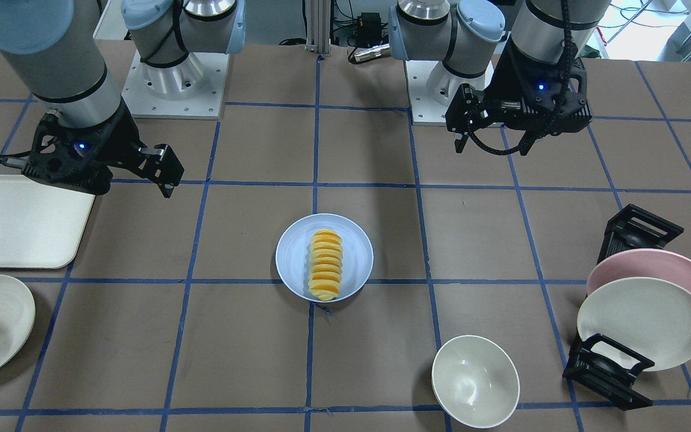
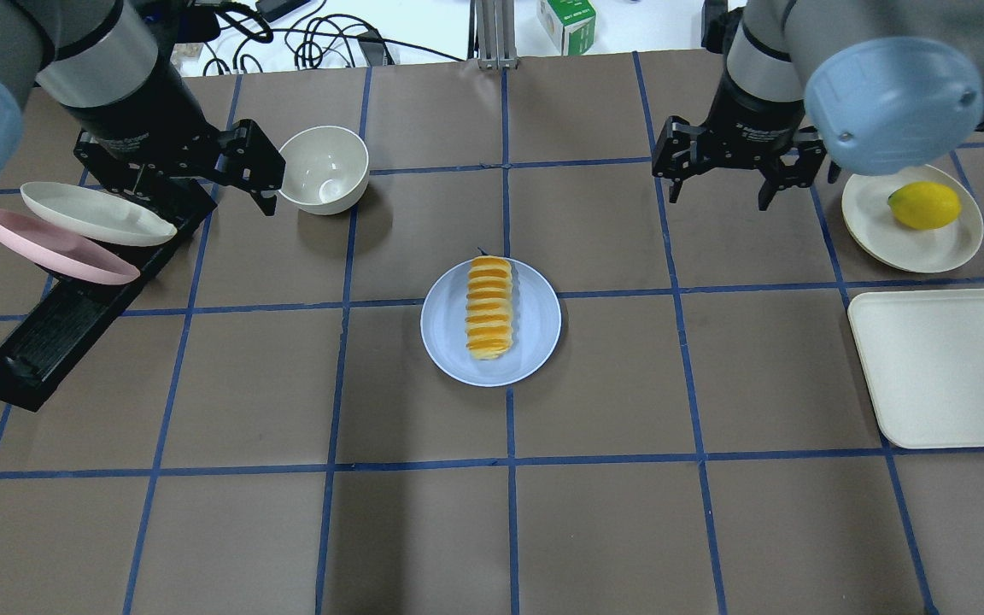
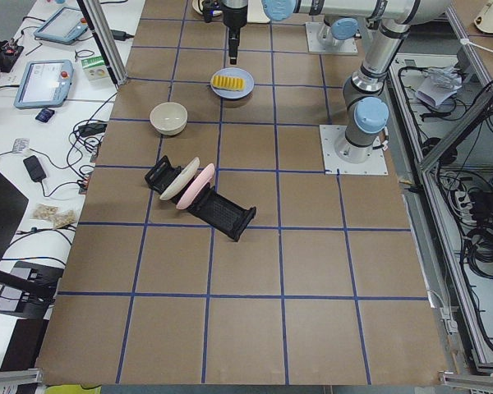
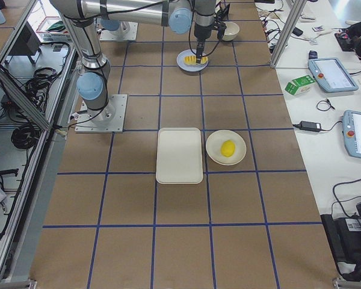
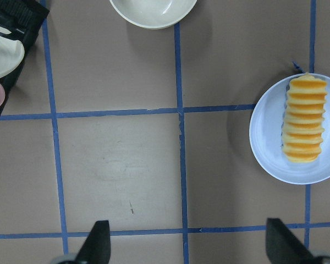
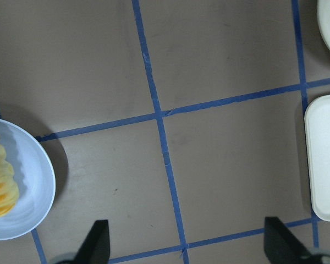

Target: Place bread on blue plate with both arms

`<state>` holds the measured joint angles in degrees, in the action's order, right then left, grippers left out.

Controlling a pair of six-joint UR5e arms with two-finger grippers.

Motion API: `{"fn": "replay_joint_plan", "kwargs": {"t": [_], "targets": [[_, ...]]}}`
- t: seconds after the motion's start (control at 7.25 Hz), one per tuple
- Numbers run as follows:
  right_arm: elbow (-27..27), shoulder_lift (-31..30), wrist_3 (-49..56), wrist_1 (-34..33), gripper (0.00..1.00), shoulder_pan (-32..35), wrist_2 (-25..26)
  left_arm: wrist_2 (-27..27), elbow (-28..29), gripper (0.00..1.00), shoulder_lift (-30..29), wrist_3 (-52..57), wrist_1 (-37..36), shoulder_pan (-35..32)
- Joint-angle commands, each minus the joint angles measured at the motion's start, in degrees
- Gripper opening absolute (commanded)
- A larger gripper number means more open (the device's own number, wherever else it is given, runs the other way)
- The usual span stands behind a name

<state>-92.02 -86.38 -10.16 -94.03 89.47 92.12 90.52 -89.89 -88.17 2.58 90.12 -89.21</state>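
Well, risk first: bread has one end right at rim of blue plate, far side from me. Any bump to plate, or low sweep by either hand, could tip it onto tabletop. Otherwise job looks done. Bread lies lengthwise on plate, mid-tabletop, roughly between my hands, well apart from both. L hand & R hand both wide open, empty, raised.

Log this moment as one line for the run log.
bread: lying on blue plate | left gripper: open, empty | right gripper: open, empty | task: looks done
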Motion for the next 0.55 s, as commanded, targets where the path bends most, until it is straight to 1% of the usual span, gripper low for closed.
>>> {"fn": "replay_joint_plan", "kwargs": {"t": [0.0,0.41], "targets": [[0.0,-1.16,-0.03,2.79,1.0,-0.35,0.07,0.01,-0.11,1.0,0.02,-0.03,0.06,0.0],[0.09,-1.24,-0.04,2.8,1.0,-0.44,0.16,0.09,-0.2,1.0,-0.68,-0.12,0.06,0.0]]}}
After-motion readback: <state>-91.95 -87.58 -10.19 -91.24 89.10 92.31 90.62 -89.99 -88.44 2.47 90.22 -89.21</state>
